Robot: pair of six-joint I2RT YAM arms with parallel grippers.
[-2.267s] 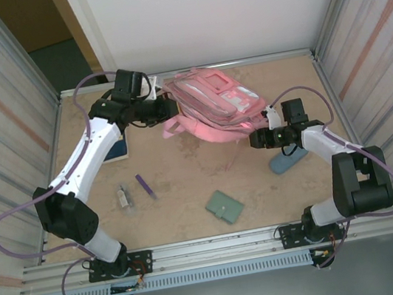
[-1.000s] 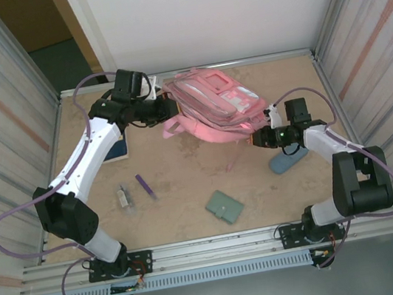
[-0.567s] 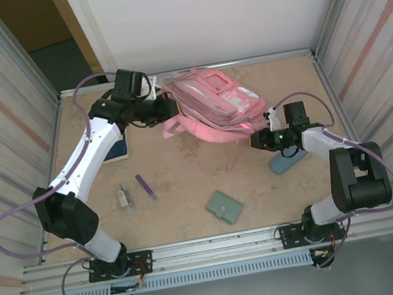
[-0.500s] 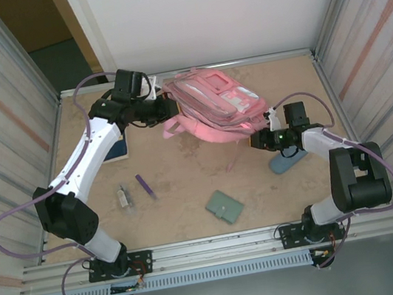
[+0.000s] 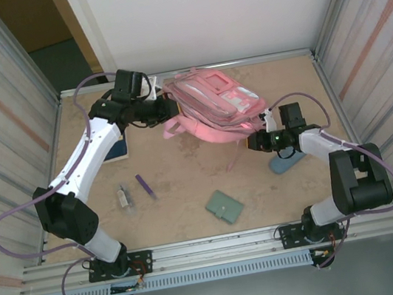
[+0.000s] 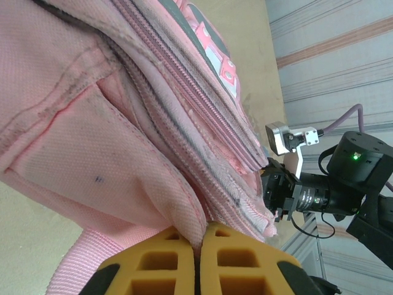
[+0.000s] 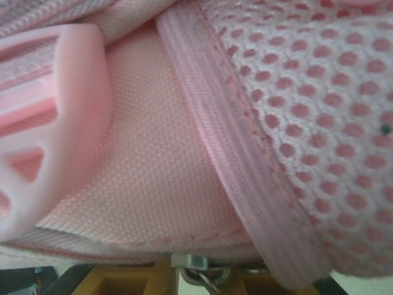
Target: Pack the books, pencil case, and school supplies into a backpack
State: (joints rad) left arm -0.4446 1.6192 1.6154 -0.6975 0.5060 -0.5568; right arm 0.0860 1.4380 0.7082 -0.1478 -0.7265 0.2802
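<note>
The left hand (image 6: 198,246) is squeezed tight on the cloth of the pink backpack (image 5: 208,104). The backpack lies at the far middle of the tabletop (image 5: 189,193). The right hand (image 5: 257,140) touches its right edge; I cannot tell if it is pinching.

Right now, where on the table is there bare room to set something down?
Bare table lies between the purple pen, green folder and backpack; more in the far right corner beyond the backpack. Crowded: the pencil case beneath the right arm, the book beneath the left arm.
</note>
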